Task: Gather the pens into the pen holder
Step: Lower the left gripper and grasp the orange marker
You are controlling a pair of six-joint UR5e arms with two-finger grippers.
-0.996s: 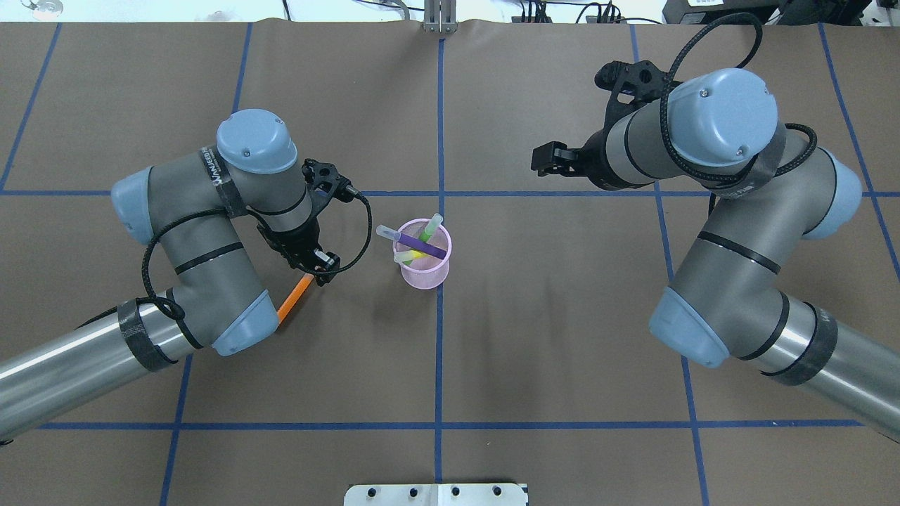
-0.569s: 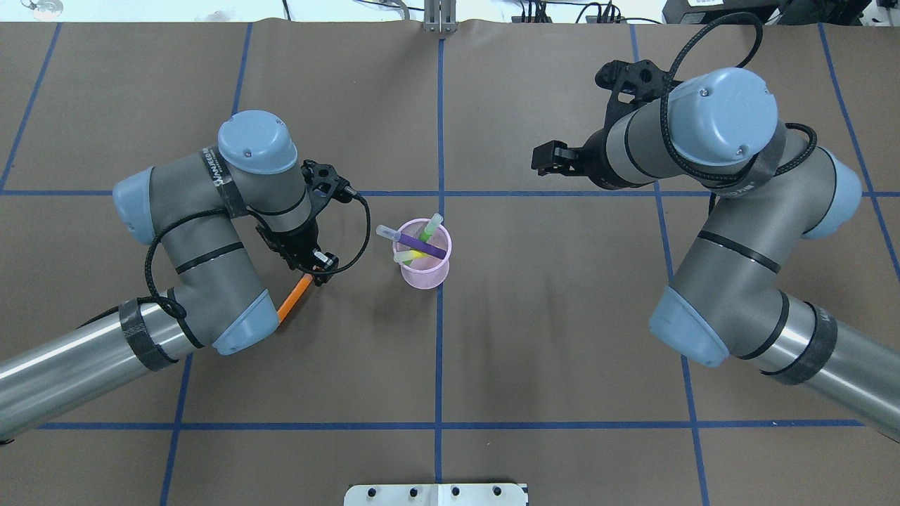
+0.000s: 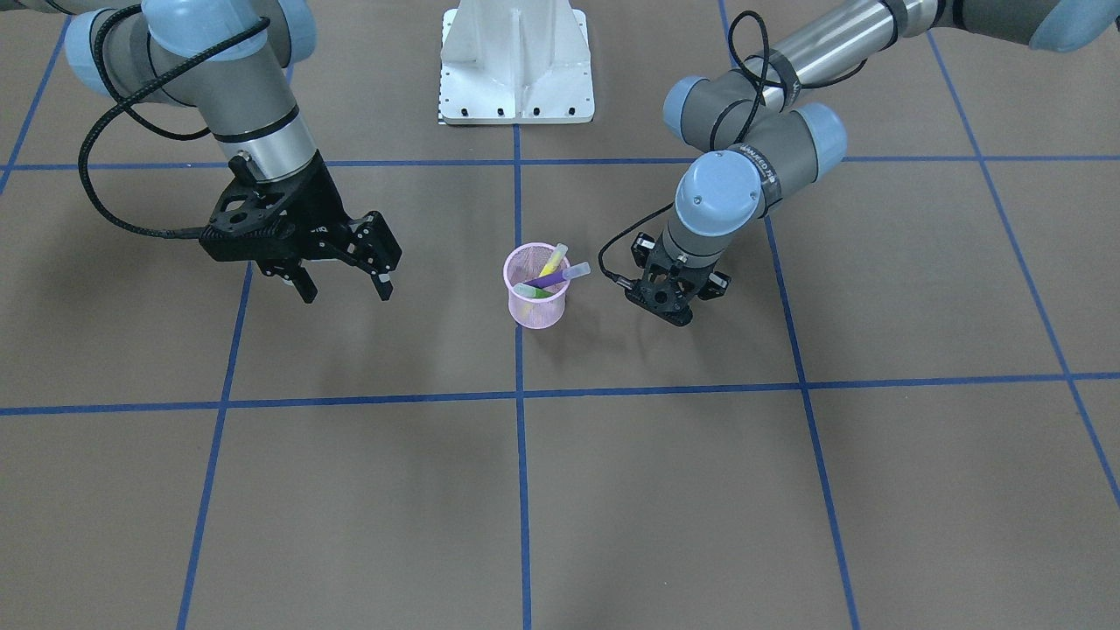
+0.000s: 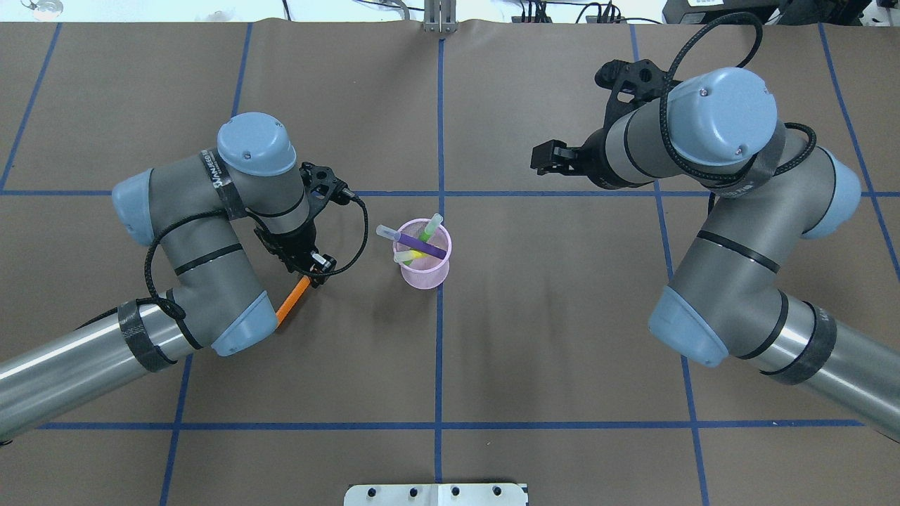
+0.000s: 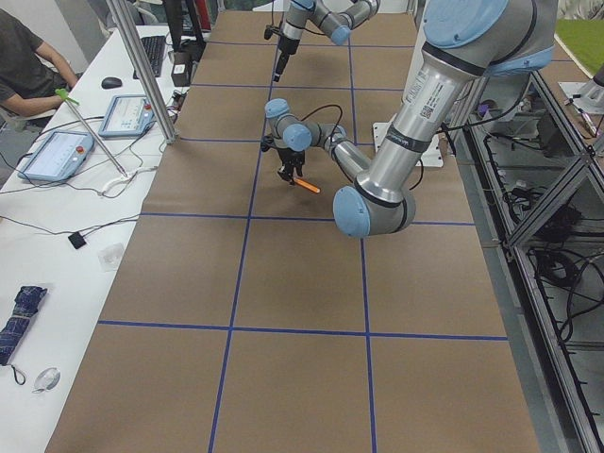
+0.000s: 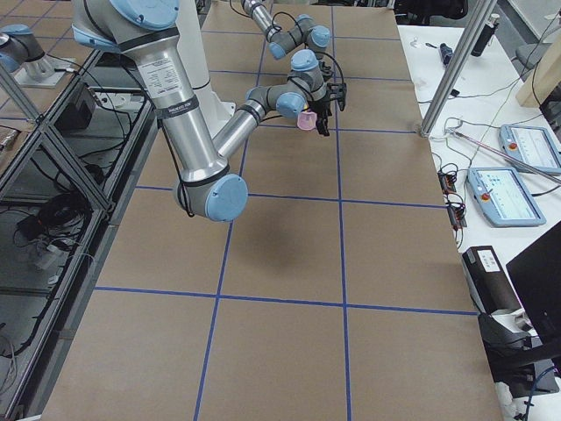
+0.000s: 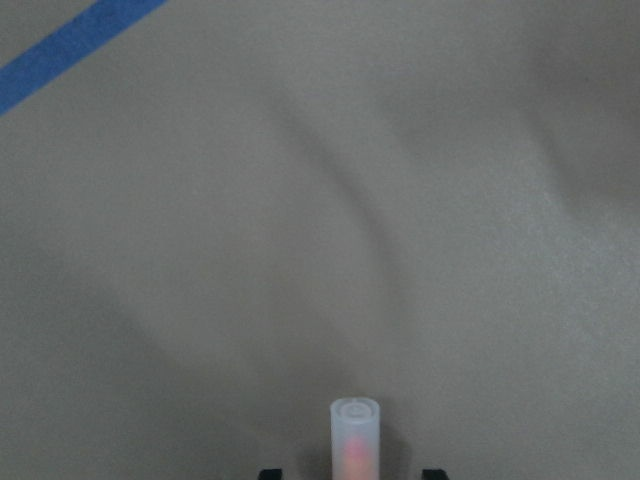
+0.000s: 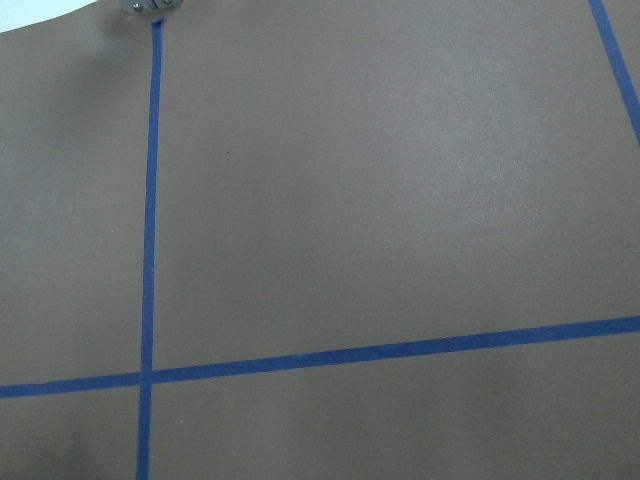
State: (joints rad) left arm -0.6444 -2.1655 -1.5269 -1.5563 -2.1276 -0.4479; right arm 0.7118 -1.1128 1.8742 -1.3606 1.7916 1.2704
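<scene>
The pink mesh pen holder stands at the table's middle and also shows in the front view. The purple pen, green pen and yellow pen lean inside it. My left gripper is left of the holder and closing on the orange pen near its cap. The pen slants down toward the arm. Its whitish cap shows end-on in the left wrist view. My right gripper is open and empty, held above the table to the holder's far right.
Brown paper with blue tape lines covers the table. A white mount plate sits at the near edge. The right wrist view shows bare paper and tape lines.
My left gripper has closed slightly further on the orange pen. The right arm and the holder have not moved.
</scene>
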